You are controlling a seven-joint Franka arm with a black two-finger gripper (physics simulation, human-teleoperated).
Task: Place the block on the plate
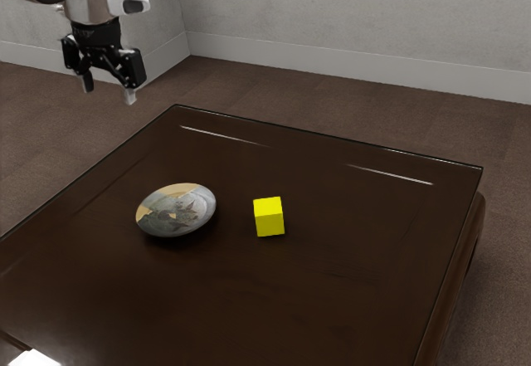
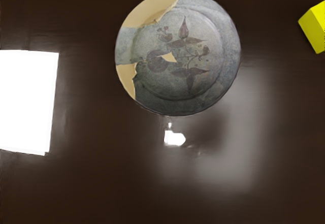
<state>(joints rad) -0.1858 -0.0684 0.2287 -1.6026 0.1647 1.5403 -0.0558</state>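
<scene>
Surface (image 1: pixel 332 300) lies lower than the end effector (image 1: pixel 109 90), carrying the plate (image 1: pixel 176 210) and, farther out from the end effector, the block (image 1: pixel 269 217). Reaching comes first: best to pass high over the plate, square up to the block's faces, then descend straight. The fingers stand apart, holding and touching nothing.

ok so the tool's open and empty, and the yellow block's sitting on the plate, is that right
Not quite: the yellow block is on the table beside the plate, not on it, as the exterior view shows. The tool is open and empty.
</scene>
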